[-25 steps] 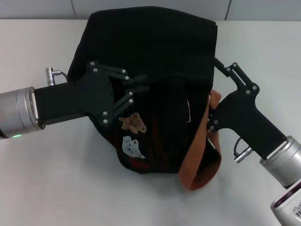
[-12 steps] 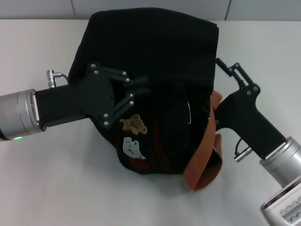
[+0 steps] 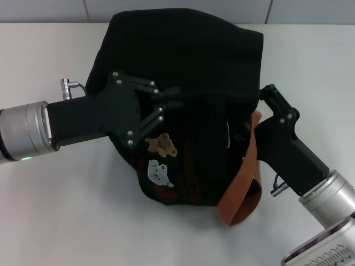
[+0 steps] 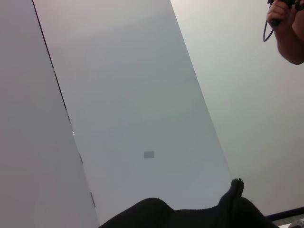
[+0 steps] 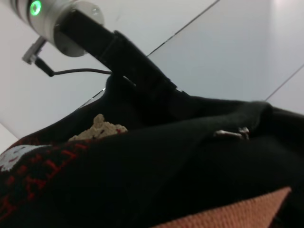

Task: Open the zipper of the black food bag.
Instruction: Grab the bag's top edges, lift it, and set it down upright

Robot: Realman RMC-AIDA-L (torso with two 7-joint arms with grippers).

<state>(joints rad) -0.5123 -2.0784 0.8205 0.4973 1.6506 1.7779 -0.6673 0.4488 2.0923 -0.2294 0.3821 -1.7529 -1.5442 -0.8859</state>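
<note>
1. The black food bag (image 3: 183, 105) lies slumped at the middle of the white tabletop (image 3: 66, 221), its bear patch (image 3: 162, 144) at about 7 o'clock from the bag's centre.
2. The left tool (image 3: 173, 98) reaches in from 9 o'clock, its thin fingers nearly together against the soft fabric; whether they pinch cloth I cannot tell.
3. The right tool (image 3: 262, 95) presses the bag's 3 o'clock edge above the orange strap (image 3: 244, 177); its grip is hidden.
4. The zipper (image 5: 231, 134) shows only as a small silver metal pull in the head and right wrist views.
5. Judgement: brace the limp cloth taut, then draw the pull straight along its track.
</note>
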